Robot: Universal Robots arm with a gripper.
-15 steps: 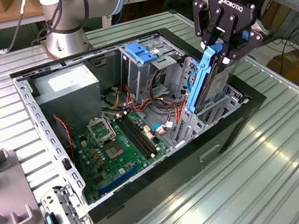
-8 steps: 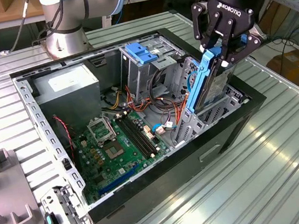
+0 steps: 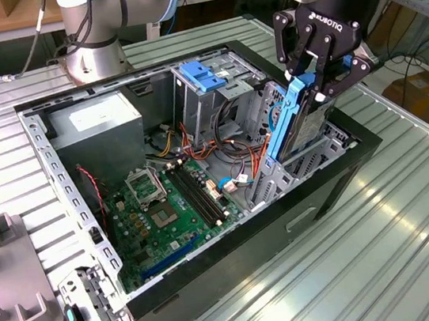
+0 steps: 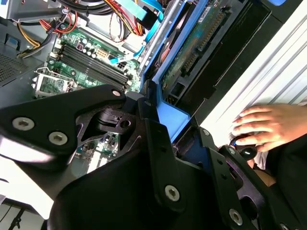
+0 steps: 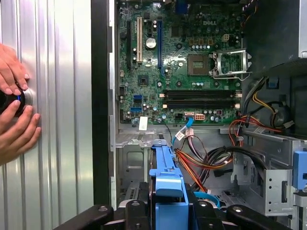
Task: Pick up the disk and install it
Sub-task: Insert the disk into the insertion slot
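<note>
Disk (image 3: 285, 122) on edge and tilted, clamped at its upper end between the fingers of the gripper (image 3: 323, 77), lower end down inside the grey drive bay (image 3: 281, 179) at the corner of the computer case (image 3: 234, 245) on the exterior view's right. Fingers narrowed onto the blue-railed end, one on each side of it, the same grip plain in both wrist views. By the look of it part-way into the bay, not yet seated.

To do this step well:
- Match the disk's lean to the bay's guides before pressing, to get the blue rails into their slots instead of onto the sheet-metal edge.
- Push along the disk's long axis only, slowly, without twisting.
- Mind the orange and red cables (image 3: 244, 144) just beside the bay, on the side toward the motherboard (image 3: 165, 207); likely to snag or be pinched under the lower end.
- Judge seating by the rails, not by force.

Reaching over the case from the arm base (image 3: 94, 42) at the far side, wrist high above that corner, gripper pointing straight downward. Person's hand (image 5: 14, 120) resting on a dark round control (image 5: 10, 101) on the ribbed table (image 3: 387, 248) beside the case, well apart from the gripper.
</note>
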